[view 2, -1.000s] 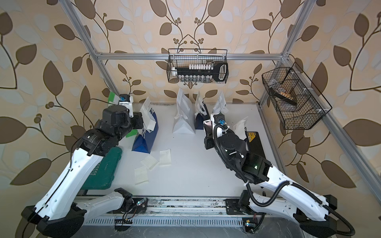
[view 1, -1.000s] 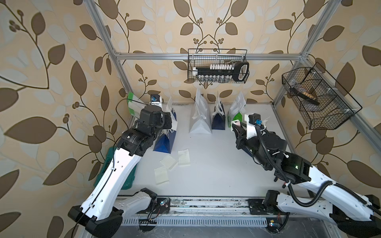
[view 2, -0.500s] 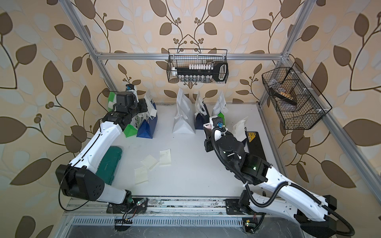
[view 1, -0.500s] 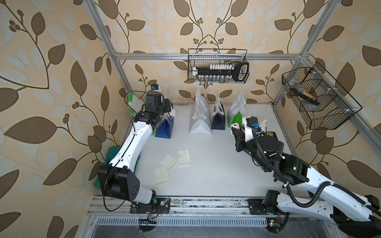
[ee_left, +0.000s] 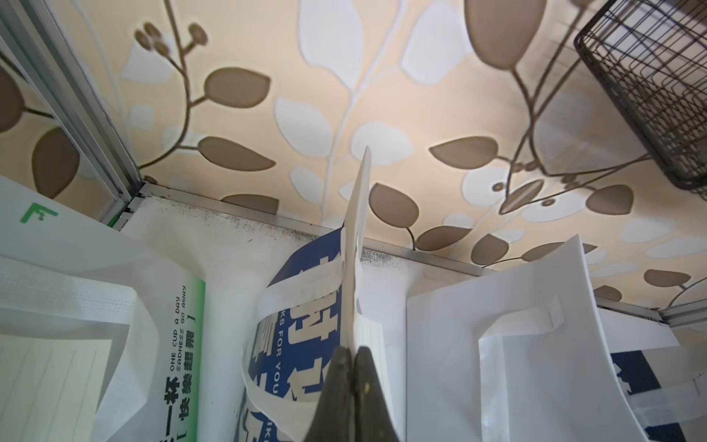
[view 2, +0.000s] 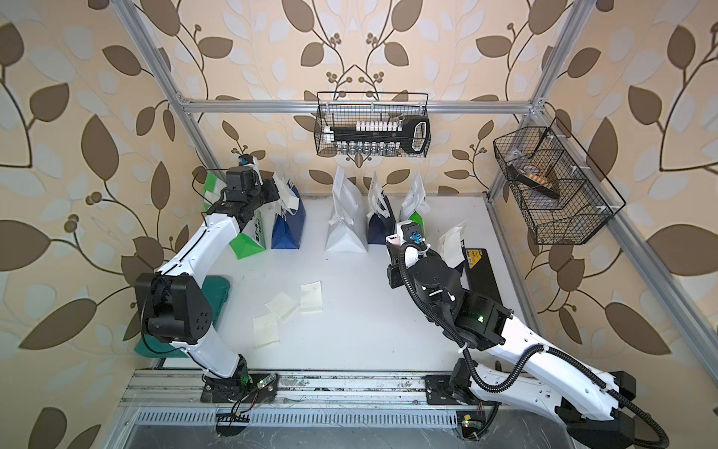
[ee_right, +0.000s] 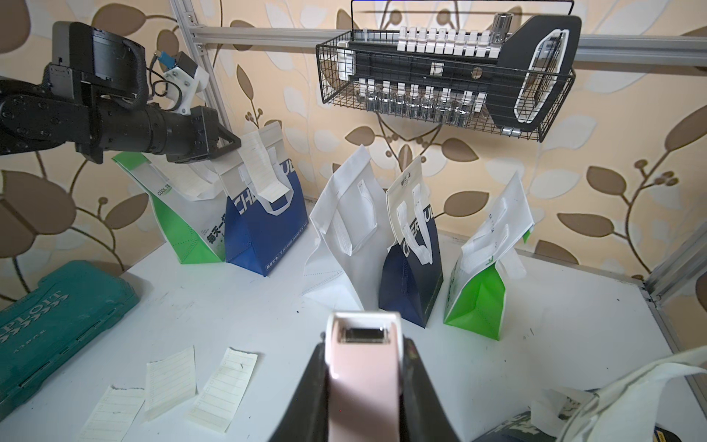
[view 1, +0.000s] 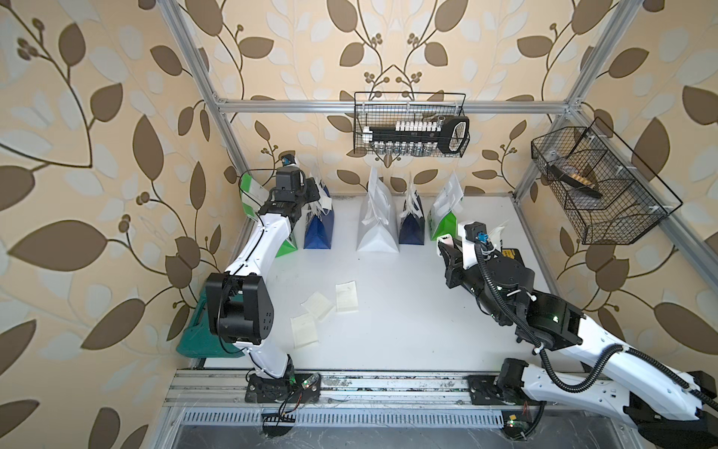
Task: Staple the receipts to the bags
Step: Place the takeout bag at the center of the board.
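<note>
**Next up: letting go of the pinched bag top**

Up at the back-left corner, our left gripper (ee_right: pixel 234 145) was closed tight on the pale top band of the royal-blue paper carrier bag with white strap handles (ee_right: pixel 267 233). A lined cream receipt slip (ee_right: pixel 262 168) was already fastened to the band, so that the slip draped down the bag's face. Our right gripper (ee_right: pixel 363 354) was clamped around a pale pink stapler (ee_right: pixel 361 382), held above the white tabletop (ee_right: pixel 535 325). It was well apart from the blue bag and pointed toward the row of bags. Three more cream slips (ee_right: pixel 172 377) lay loose on the table near the teal plastic case (ee_right: pixel 57 317).

To finish with this bag, we judged, the left gripper only had to let go of the band. It needed to open and come away from both slip and bag, clear of the handles. We wanted a square approach, because a glancing one might tip the light bag or miss the slip's upper edge.
</note>
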Tool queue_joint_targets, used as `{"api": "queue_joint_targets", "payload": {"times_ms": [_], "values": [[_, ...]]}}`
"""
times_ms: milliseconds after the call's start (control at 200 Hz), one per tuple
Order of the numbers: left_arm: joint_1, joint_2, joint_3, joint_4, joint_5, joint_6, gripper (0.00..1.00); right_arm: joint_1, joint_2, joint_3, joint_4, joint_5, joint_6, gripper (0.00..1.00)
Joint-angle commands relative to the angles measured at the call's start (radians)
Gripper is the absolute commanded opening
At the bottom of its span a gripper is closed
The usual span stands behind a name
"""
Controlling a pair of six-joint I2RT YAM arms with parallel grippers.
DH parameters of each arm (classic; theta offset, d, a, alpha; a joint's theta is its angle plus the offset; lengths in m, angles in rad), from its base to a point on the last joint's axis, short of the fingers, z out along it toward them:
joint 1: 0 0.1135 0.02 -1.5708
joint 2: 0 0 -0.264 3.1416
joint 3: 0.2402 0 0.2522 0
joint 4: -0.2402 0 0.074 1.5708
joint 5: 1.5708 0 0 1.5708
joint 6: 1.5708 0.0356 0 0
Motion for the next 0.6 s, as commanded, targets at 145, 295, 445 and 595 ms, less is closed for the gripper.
{"api": "queue_joint_targets", "payload": {"times_ms": [145, 295, 445, 595], "values": [[0.027, 0.0, 0.06, 0.02, 0.018, 0.0, 0.57, -0.004, -0.007, -0.024, 0.005, -0.019, 0.02, 0.02], [0.028, -0.004, 0.08, -0.013, 0.018, -0.007, 0.75, -0.004, -0.007, -0.033, -0.004, -0.03, 0.039, 0.02], [0.03, -0.03, 0.097, -0.033, 0.018, -0.015, 0.9, -0.004, -0.003, -0.031, -0.038, -0.055, 0.071, 0.02], [0.03, -0.075, 0.116, -0.055, 0.014, -0.014, 0.99, -0.014, 0.014, -0.038, -0.118, -0.102, 0.141, 0.02]]}}
